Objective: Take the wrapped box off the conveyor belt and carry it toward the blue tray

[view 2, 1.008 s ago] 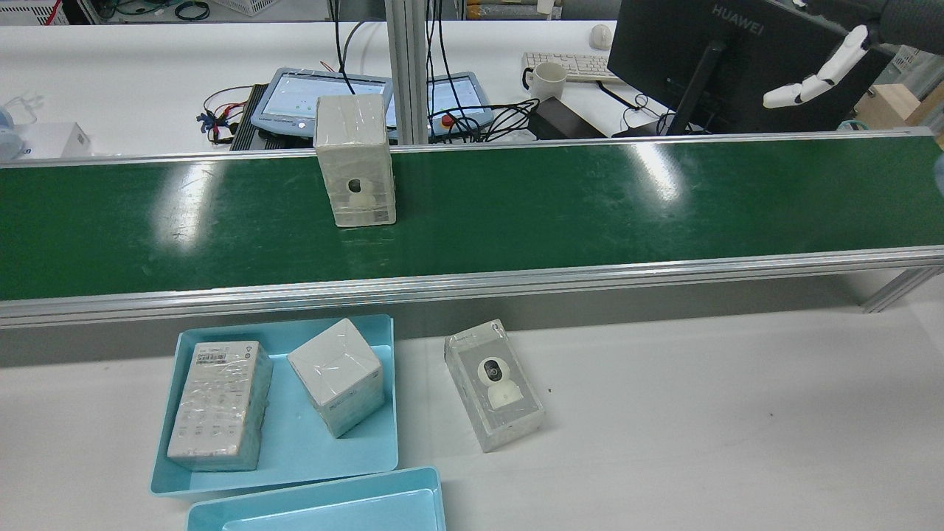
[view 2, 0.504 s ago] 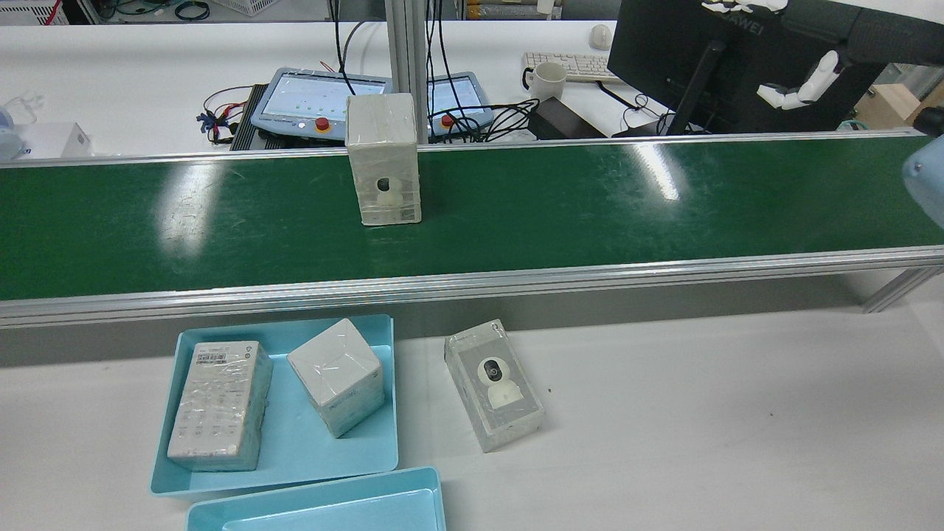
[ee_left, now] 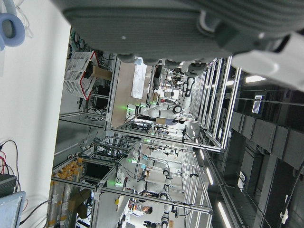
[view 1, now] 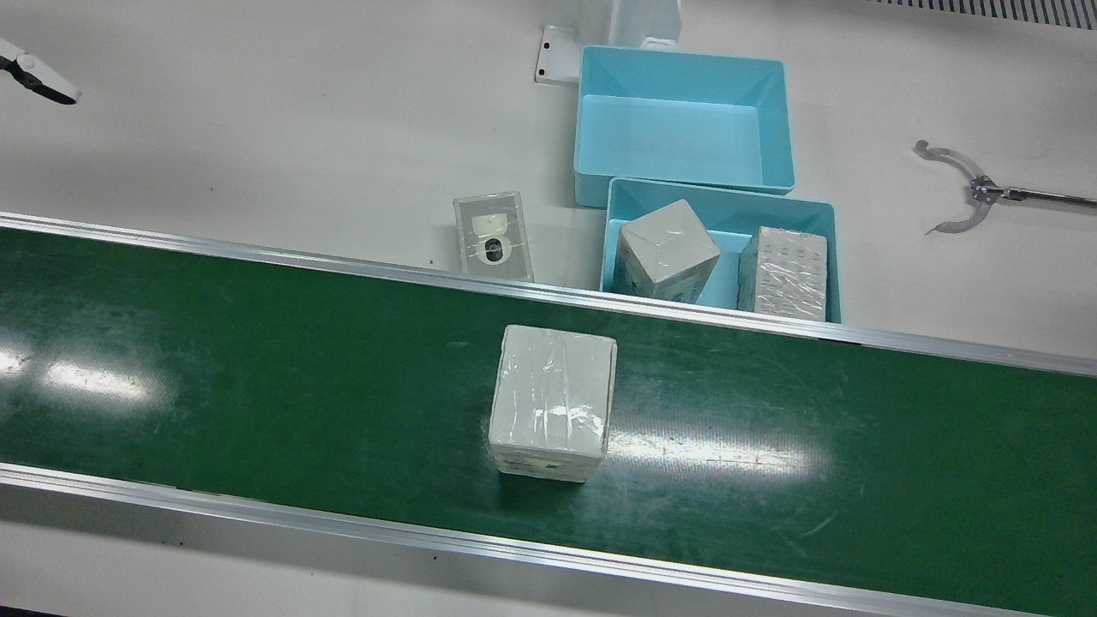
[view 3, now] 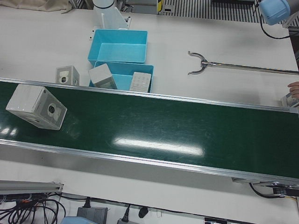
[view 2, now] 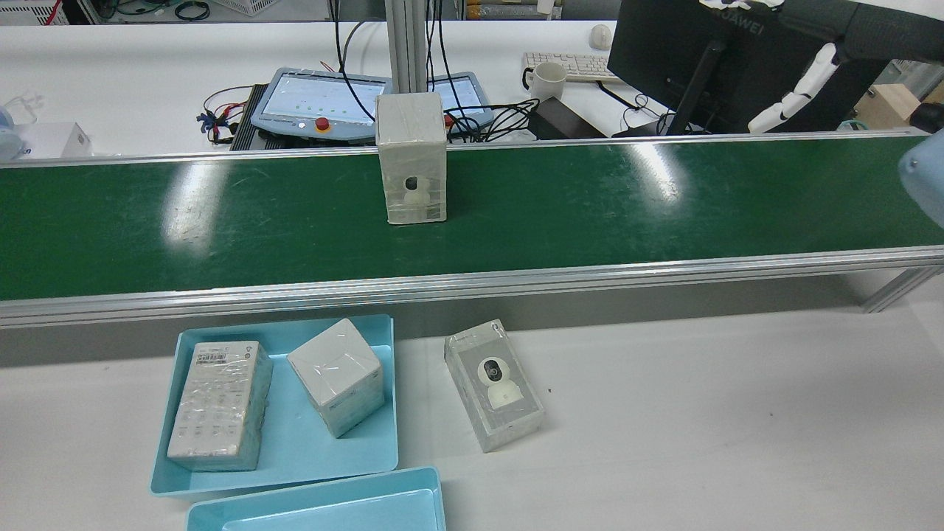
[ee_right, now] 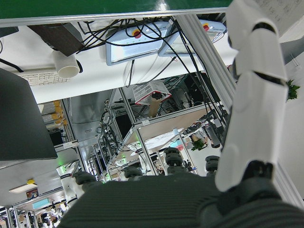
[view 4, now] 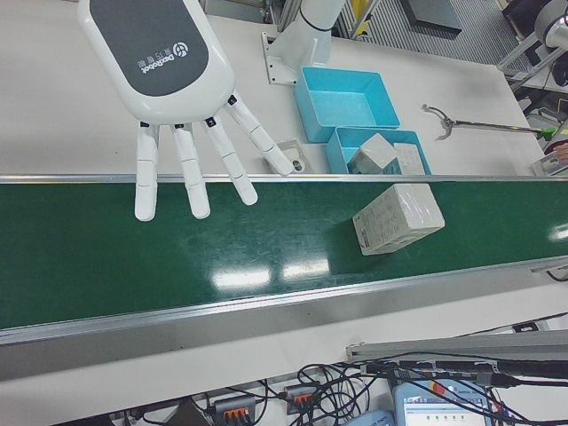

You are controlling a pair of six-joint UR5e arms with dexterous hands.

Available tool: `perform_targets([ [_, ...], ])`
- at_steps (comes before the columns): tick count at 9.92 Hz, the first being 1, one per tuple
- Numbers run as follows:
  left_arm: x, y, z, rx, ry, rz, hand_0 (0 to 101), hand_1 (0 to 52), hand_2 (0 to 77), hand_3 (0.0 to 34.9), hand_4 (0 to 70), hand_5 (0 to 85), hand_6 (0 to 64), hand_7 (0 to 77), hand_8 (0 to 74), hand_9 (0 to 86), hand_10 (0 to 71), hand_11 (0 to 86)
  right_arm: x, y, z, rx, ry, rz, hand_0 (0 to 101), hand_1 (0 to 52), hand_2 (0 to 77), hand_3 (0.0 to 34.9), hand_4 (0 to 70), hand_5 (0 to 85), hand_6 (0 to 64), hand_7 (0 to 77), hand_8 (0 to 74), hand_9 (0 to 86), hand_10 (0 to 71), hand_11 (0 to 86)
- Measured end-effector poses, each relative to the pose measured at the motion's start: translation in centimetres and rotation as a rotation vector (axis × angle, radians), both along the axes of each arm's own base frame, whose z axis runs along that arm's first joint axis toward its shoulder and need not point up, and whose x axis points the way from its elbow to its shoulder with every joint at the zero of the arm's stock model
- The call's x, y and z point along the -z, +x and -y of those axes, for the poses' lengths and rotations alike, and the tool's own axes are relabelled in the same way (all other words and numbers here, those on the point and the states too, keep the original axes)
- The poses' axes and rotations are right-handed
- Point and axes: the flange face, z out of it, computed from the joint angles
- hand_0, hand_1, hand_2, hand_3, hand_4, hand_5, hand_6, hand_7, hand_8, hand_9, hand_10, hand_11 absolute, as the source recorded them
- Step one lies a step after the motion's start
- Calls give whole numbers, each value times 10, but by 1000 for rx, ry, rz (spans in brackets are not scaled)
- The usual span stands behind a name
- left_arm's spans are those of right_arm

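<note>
The wrapped box stands upright on the green conveyor belt, its camera picture facing the rear view. It also shows in the front view as the box and in the right-front view as the box. My right hand hangs above the belt well to one side of it, fingers spread, holding nothing. The blue tray on the white table carries two wrapped boxes. Only a grey blurred part of my left hand shows, in its own view.
A third wrapped box lies on the table beside the tray, and an empty blue tray sits in front of it. A grabber tool lies farther along the table. Pendants, a mug and a monitor stand beyond the belt.
The box on the belt has ridden to the right in the rear view. The right hand's fingers at the top right have shifted and now point more downward.
</note>
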Motion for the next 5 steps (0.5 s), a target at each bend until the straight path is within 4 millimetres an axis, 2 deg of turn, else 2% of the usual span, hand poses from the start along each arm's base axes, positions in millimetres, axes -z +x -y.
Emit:
perform_targets([
  [2,0,0,0,0,0,0,0,0,11,0,5,5,5,5,5,0,5,0,1,1,0,-1,-4,12,437,142,185,298,0,16,0,0,0,11,0,16],
  [3,0,0,0,0,0,0,0,0,11,0,5,5,5,5,5,0,0,0,2,1,1,-1,-4,15,424,120,175,298,0,16,0,0,0,11,0,16],
  [5,0,0,0,0,0,0,0,0,5,0,5,5,0,5,5,0,5,0,2,-3,1,7,0,15,442,136,213,298,0,16,0,0,0,11,0,16],
])
